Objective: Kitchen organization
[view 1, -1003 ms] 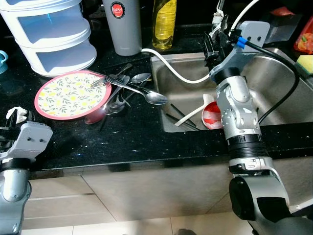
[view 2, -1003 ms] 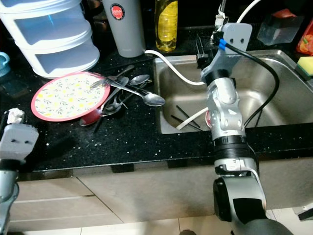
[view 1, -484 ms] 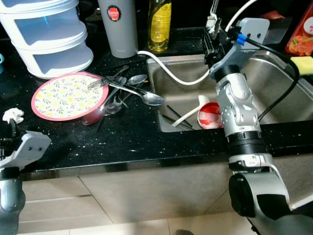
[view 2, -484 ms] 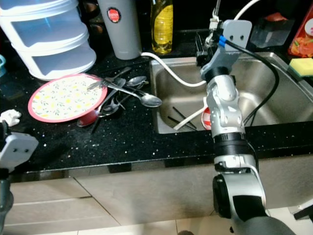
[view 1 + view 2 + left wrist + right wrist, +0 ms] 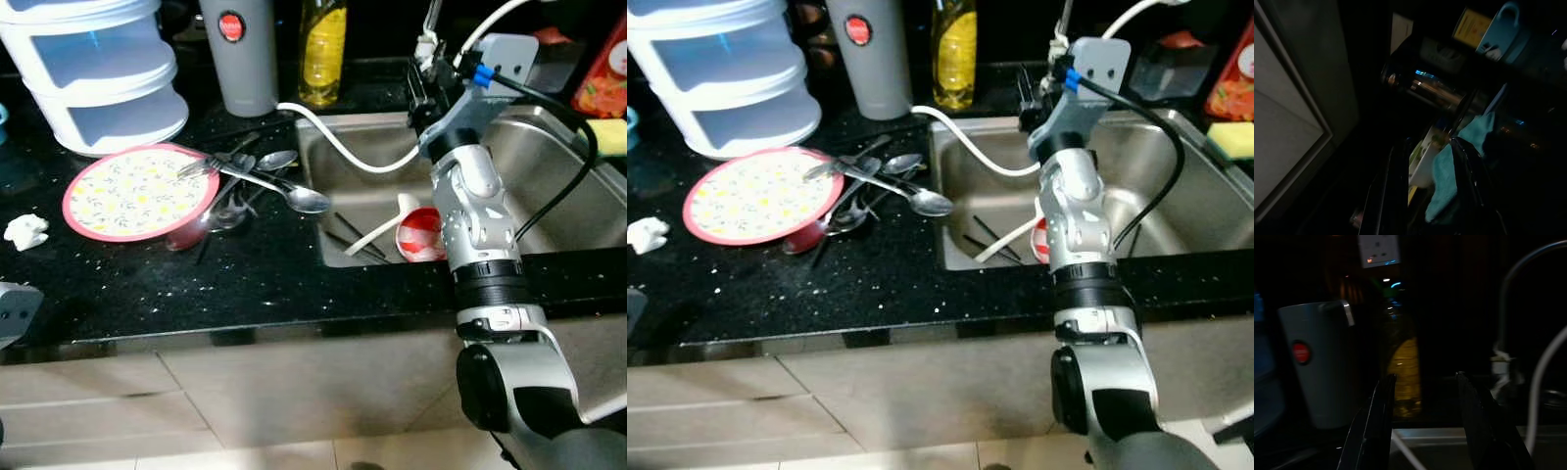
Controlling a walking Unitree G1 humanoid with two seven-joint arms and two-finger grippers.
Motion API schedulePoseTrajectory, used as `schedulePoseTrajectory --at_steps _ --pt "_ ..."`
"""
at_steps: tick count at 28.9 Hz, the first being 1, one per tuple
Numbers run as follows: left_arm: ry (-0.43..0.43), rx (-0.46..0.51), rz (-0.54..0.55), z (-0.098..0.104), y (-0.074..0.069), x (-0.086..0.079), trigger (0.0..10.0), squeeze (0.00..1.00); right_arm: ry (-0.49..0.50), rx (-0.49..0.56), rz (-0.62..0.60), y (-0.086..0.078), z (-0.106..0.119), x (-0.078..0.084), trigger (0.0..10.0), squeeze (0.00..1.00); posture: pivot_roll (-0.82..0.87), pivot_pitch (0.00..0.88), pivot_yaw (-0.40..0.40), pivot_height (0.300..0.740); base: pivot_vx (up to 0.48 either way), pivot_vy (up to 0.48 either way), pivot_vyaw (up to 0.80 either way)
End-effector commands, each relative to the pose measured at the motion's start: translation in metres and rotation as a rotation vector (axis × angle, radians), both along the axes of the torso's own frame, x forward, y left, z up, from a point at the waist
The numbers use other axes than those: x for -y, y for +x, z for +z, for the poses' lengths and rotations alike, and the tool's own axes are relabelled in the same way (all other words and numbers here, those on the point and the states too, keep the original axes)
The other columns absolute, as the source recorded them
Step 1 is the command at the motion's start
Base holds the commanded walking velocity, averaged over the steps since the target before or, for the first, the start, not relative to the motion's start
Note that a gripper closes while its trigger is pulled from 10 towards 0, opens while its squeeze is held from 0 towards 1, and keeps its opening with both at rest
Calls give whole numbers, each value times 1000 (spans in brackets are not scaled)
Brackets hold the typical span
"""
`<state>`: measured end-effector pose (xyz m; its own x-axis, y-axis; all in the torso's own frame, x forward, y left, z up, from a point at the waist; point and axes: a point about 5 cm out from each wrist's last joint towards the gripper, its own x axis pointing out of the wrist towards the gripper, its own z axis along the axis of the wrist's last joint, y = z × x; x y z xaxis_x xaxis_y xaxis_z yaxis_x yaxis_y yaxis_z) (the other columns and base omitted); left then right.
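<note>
A pink-rimmed floral plate (image 5: 137, 191) lies on the black counter (image 5: 245, 274). A pile of spoons and forks (image 5: 279, 186) rests partly on its right rim. In the steel sink (image 5: 377, 186) lie a red and white cup (image 5: 421, 233), a white utensil and dark chopsticks (image 5: 348, 235). My right gripper (image 5: 423, 86) is raised over the sink's back edge near the faucet. In its wrist view it (image 5: 1424, 378) is open and empty, facing the grey tumbler (image 5: 1310, 362) and the yellow bottle (image 5: 1403, 372). My left gripper (image 5: 1427, 144) hangs low and open in the dark.
White stacked drawers (image 5: 98, 69) stand at the back left, with the tumbler (image 5: 240, 54) and bottle (image 5: 323, 49) behind the sink corner. A white hose (image 5: 333, 137) runs into the sink. A crumpled white scrap (image 5: 24, 230) lies at the left, and a yellow sponge (image 5: 612, 137) at the right.
My left arm has moved out to the left, so just its wrist block shows at the lower left. The right arm has stayed over the sink. The camera shifted slightly.
</note>
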<state>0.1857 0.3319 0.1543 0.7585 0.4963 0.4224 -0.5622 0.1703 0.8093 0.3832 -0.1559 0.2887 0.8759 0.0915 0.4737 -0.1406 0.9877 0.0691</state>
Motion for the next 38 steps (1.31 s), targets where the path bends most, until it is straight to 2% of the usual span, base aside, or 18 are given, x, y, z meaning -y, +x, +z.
schedulePoseTrajectory --at_steps 1,7,12,15,17,24,38 --pt "-44 -16 -110 -8 16 22 10000 0 1 13 18 1 4 -6 10000 0 72 25 -29 740 0 0 0" --pt "-44 -26 -114 -12 20 23 10000 0 3 24 5 0 7 -3 10000 0 58 22 -18 740 0 0 0" --pt "-28 -4 -131 -4 24 24 10000 0 11 19 -13 -1 4 3 10000 0 61 22 -11 740 0 0 0" --pt "-32 8 -174 1 32 30 10000 0 15 21 -13 -1 4 2 10000 0 59 22 -5 740 0 0 0" --pt "-49 1 -169 -1 36 28 10000 0 16 22 -12 -1 4 1 10000 0 56 24 -3 740 0 0 0" --pt "-40 -42 -133 -11 33 16 10000 0 16 21 -21 -1 3 4 10000 0 51 27 -3 740 0 0 0" --pt "-35 -67 -144 -17 34 14 10000 0 19 17 -15 -1 3 3 10000 0 51 30 -11 740 0 0 0"
